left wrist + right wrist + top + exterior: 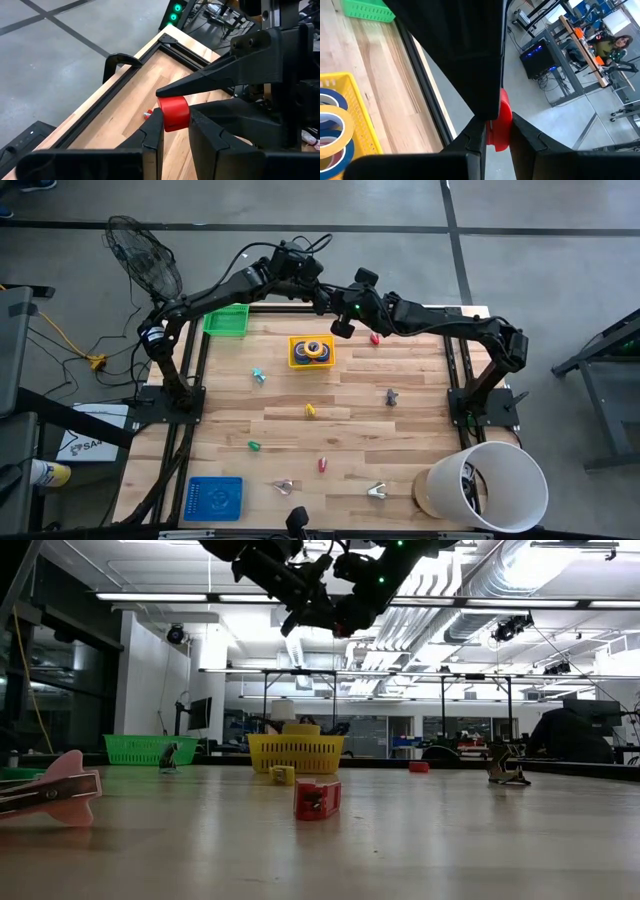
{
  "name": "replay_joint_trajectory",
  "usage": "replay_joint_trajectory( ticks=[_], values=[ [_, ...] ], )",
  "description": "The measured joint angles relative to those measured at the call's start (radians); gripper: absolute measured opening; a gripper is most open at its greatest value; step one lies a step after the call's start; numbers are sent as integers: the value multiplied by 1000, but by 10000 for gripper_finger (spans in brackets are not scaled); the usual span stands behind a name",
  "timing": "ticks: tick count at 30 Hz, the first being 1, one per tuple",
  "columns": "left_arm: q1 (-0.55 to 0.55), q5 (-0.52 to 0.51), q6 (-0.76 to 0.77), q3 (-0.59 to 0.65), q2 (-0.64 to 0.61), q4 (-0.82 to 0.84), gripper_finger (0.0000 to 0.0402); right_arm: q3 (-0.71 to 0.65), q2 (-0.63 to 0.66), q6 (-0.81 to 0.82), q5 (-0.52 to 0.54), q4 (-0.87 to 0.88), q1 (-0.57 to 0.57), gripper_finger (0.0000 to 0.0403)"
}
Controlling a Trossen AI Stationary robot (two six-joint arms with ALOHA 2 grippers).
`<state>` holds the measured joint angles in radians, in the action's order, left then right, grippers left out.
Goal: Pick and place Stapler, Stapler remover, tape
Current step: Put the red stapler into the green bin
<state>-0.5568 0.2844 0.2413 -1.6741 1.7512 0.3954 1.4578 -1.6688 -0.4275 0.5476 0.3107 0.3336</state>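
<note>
High above the table's far edge, both grippers meet on one small red piece. My left gripper comes at it from the left and my right gripper from the right, each shut on it. In the high view they meet at my left gripper and my right gripper, just beyond the yellow basket. Tape rolls lie in that basket. Other small pieces rest on the wood: red, red, metal. My left gripper pinches the red piece's lower end between its two fingers, slanting down from the table's left. The piece is clear of the table. My right gripper pinches the same red piece between its two fingers, slanting down from the table's right. In the left wrist view its fingers close on the piece from the opposite side.
A green basket stands at the far left corner and a blue tray at the near left. A white bucket sits at the near right corner. Small teal, yellow and green pieces dot the middle.
</note>
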Motion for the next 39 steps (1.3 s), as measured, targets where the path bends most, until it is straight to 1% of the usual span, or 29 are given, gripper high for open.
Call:
replay_joint_trajectory(
  ticks=[2,8,10,13,19,23,28,34,39],
  values=[
    [0,0,0,0,0,0,58,0,0,0,0,0,0,63],
    [5,21,-4,0,0,-3,58,2,0,-1,-18,-2,-3,179],
    [4,18,-4,0,0,-3,58,2,0,2,-14,-1,-2,205],
    [3,9,-4,0,0,-1,58,2,0,14,-6,0,-1,227],
    [3,-14,-14,0,0,16,58,2,0,36,20,46,-2,234],
    [-6,-67,-42,0,0,61,58,2,4,70,41,115,-1,235],
    [-42,-81,-54,0,0,139,58,2,21,143,49,188,-1,235],
    [-98,-161,-83,0,0,274,58,1,60,249,49,289,7,236],
    [-153,-256,-112,0,0,460,58,1,91,353,47,390,23,236]
  ],
)
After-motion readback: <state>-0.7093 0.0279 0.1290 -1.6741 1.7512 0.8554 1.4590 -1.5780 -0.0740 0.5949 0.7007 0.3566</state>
